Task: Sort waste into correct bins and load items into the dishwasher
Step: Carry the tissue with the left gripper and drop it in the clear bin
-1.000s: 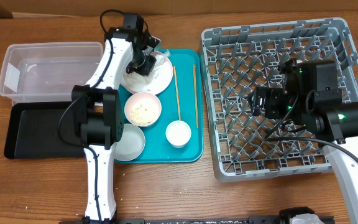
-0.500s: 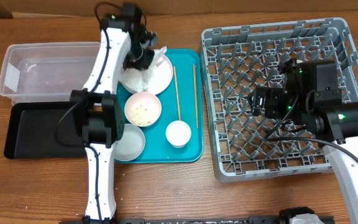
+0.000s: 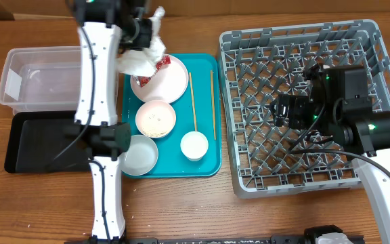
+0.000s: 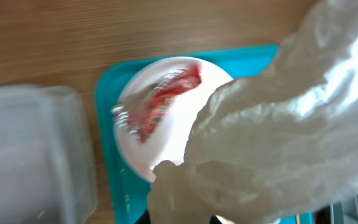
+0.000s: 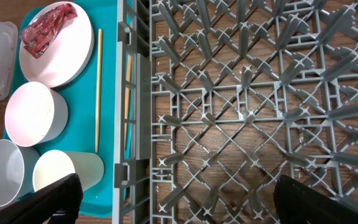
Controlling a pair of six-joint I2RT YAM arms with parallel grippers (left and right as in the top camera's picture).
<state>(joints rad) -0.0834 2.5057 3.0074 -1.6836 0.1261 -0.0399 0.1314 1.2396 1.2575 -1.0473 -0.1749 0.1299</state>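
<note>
- Left hand (image 3: 145,32): clamped on the crumpled white napkin (image 3: 139,62). The napkin hangs from the gripper, over the back-left corner of the teal tray (image 3: 208,167) and just beside the right end of the clear tub (image 3: 46,74). In the left wrist view the napkin (image 4: 278,124) covers the right and lower right of the frame and hides the fingers.
- Red wrapper (image 3: 162,64): apart from the napkin, lying on the pale pink plate (image 3: 175,83) at the back of the teal tray.
- Small pink dish (image 3: 156,119): in front of the plate, rice scraps (image 3: 157,122) inside.
- Grey-green bowl (image 3: 141,154) and white cup (image 3: 194,145): at the tray's front, upright.
- Two chopsticks (image 3: 192,102): lying parallel along the tray's right side, front to back.
- Black tray (image 3: 39,146): just in front of the clear tub, left of the teal tray.
- Right hand (image 3: 286,108): fingers wide apart, holding nothing, hovering over the dish rack (image 3: 303,177). The right wrist view shows mostly lattice floor between its fingertips (image 5: 61,194).
</note>
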